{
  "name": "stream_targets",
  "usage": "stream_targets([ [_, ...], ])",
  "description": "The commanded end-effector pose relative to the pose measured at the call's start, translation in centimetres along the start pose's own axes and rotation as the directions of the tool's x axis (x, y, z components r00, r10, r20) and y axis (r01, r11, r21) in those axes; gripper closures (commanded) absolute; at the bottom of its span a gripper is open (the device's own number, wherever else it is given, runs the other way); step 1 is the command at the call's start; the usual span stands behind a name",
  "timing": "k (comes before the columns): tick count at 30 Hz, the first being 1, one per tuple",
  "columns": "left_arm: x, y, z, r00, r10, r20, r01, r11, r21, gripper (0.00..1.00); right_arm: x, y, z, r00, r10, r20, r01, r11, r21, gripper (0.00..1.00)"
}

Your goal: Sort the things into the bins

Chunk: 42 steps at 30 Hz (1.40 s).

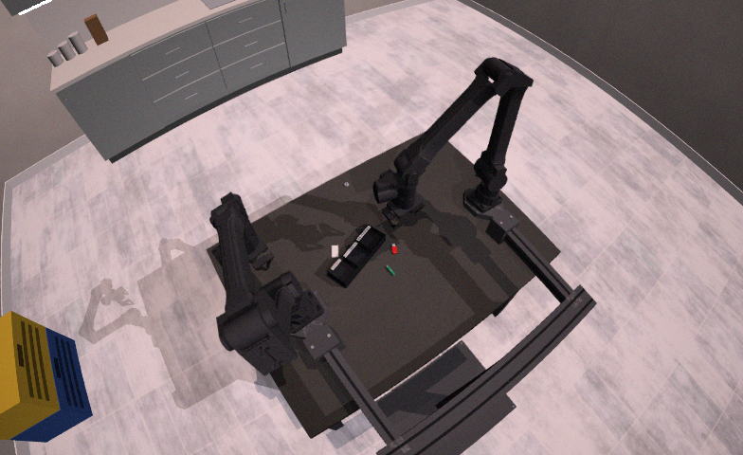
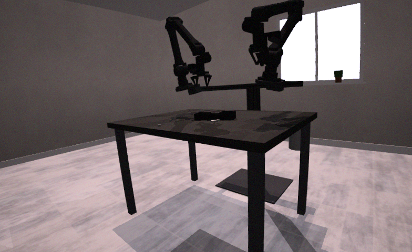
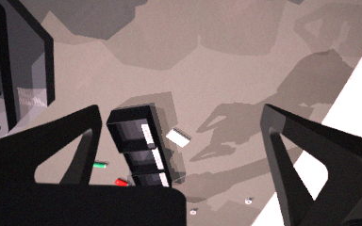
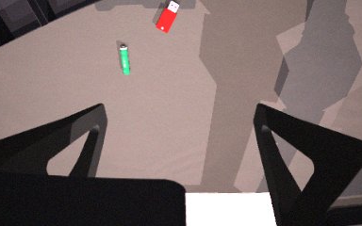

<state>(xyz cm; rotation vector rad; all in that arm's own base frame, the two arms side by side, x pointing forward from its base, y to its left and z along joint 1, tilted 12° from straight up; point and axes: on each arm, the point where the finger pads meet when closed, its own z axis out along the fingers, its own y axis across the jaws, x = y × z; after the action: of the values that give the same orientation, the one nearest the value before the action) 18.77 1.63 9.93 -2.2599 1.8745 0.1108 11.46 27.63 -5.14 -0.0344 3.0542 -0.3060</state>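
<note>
A row of three black bins [image 1: 355,254] with white labels stands mid-table; it also shows in the left wrist view [image 3: 140,148] and low in the exterior view [image 2: 214,115]. A white card [image 1: 335,250] [image 3: 178,137] lies beside the bins on one side. A red USB stick [image 1: 394,247] [image 4: 168,18] and a green battery [image 1: 389,269] [image 4: 125,59] lie on the other side. My right gripper [image 1: 389,216] [image 4: 180,112] is open and empty, hovering above the table near the USB stick. My left gripper [image 1: 262,260] [image 3: 181,113] is open and empty, held high on the card's side of the bins.
A small metal nut [image 1: 345,183] [image 3: 247,201] lies near the table's far edge, and two such nuts show in the left wrist view. The arms' bases sit on a black rail frame [image 1: 555,316] along one table side.
</note>
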Motion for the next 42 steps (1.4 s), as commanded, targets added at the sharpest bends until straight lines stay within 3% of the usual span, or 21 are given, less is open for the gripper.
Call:
stream_targets([
  [1, -0.1, -0.3, -0.1, 1.0, 0.003, -0.007, -0.002, 1.0, 0.016, 0.0, -0.8, 0.3, -0.6, 0.998, 0.064, 0.006, -0.064, 0.998, -0.017, 0.0],
  [6, -0.1, -0.3, -0.1, 1.0, 0.003, -0.007, -0.002, 1.0, 0.016, 0.0, 0.2, 0.0, 0.2, 0.999, 0.036, 0.002, -0.036, 0.999, 0.007, 0.0],
  [32, -0.1, -0.3, -0.1, 1.0, 0.003, -0.007, -0.002, 1.0, 0.016, 0.0, -0.5, -0.6, -0.4, 0.999, 0.041, 0.003, -0.041, 0.999, -0.004, 0.0],
  [33, -0.1, -0.3, -0.1, 1.0, 0.003, -0.007, -0.002, 1.0, 0.016, 0.0, -1.9, 2.3, -0.4, 1.0, -0.004, 0.017, 0.005, 0.999, -0.04, 0.0],
  [42, -0.1, -0.3, -0.1, 1.0, 0.003, -0.007, -0.002, 1.0, 0.016, 0.0, -4.4, 6.2, 3.2, 0.959, -0.284, 0.023, 0.285, 0.958, -0.032, 0.0],
])
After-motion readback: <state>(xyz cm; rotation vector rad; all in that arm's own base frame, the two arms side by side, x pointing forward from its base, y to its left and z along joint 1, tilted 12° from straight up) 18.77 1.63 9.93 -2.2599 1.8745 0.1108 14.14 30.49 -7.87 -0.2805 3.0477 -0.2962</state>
